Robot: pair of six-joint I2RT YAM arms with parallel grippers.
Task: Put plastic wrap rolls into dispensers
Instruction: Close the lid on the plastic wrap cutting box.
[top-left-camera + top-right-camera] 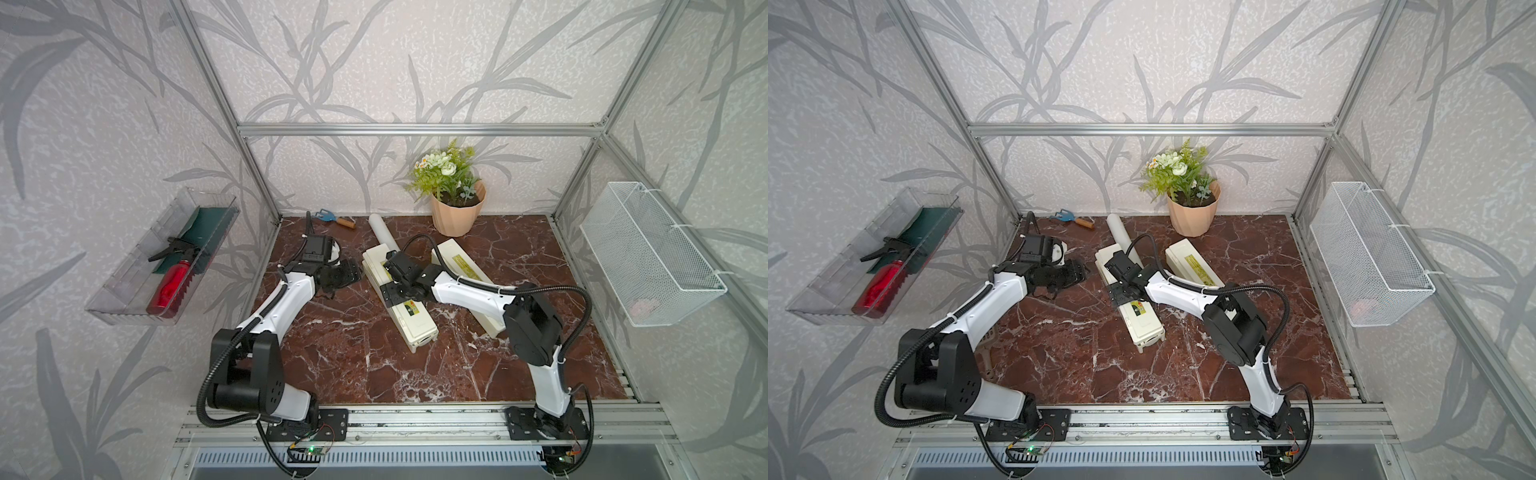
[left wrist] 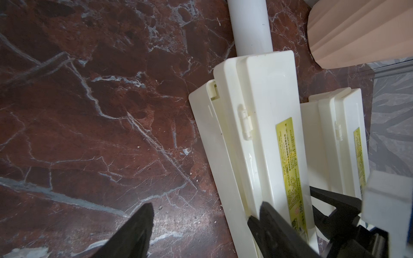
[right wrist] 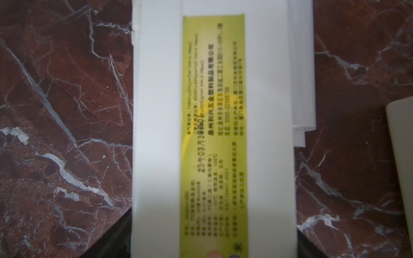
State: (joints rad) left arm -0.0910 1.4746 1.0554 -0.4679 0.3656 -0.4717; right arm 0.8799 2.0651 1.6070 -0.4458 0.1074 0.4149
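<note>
Left hand: released, fingers spread wide over the dark red marble-patterned desk, astride the nearer box's long side edge.
Right hand: jaws stand wide astride the middle of that same box. They press on it.
Dispenser: a long cream-white plastic hinged-lid box with a yellow-green label. Its lid seems down. It lies directly under the right hand and just beside the left.
Second dispenser: the same kind of box, beyond the right hand and partly under its arm.
Roll: a long plain white cylinder on the desk past the first box's far end, ahead of both hands. Only one shows.
Long axis: roughly in line with that box, running away from the hands.
Nearer hand: probably the right.
</note>
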